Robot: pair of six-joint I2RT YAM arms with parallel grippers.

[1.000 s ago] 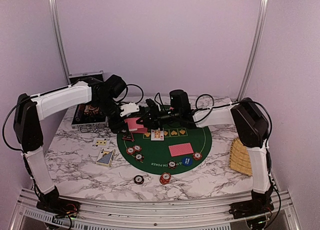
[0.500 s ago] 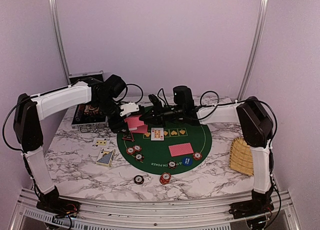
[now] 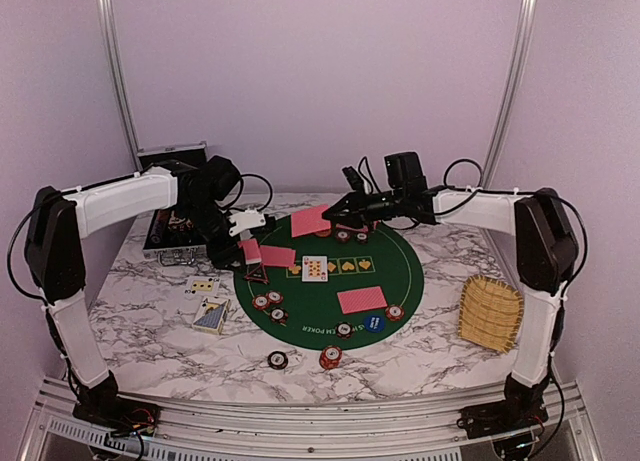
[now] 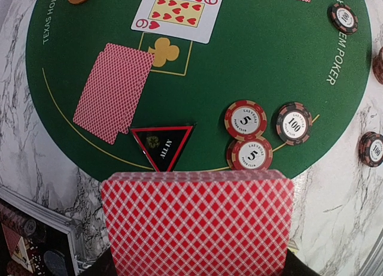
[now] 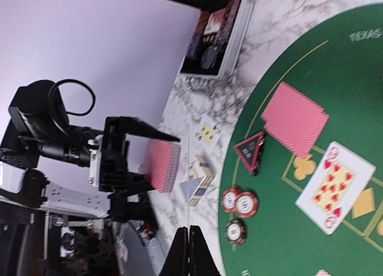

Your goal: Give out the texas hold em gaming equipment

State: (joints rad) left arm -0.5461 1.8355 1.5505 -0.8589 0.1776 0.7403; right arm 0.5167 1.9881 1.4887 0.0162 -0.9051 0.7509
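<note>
1. The left pincer (image 3: 246,243) is seen closed on a stack of red-backed playing cards (image 4: 197,222). It is held above the left rim of the green oval felt mat (image 3: 400,281) laid on the white marbled desk (image 3: 420,366).
2. The right pincer (image 3: 336,216) is clamped shut on a single red-backed card (image 3: 312,221), carried clear of the felt over the mat's far side. In the right wrist view the card cannot be made out between the fingers.
3. Already laid on the felt:
   - a face-up nine of hearts (image 4: 176,14)
   - a face-down pair (image 4: 114,91) just beside it
   - a small dark triangular marker with red edging (image 4: 161,145)
   - round red-and-white poker chips (image 4: 246,120) near the marker
4. Risk judged: the single card appears pinched at one edge only. It could swing or slip under a quick move and land face up or off its spot.
5. Risk judged: the stack hangs right over the marker and chips. If the grip loosened, cards could be spilled across them.
6. Risk judged: the two pincers are near each other, so the stack could be clipped by a crossing path.
</note>
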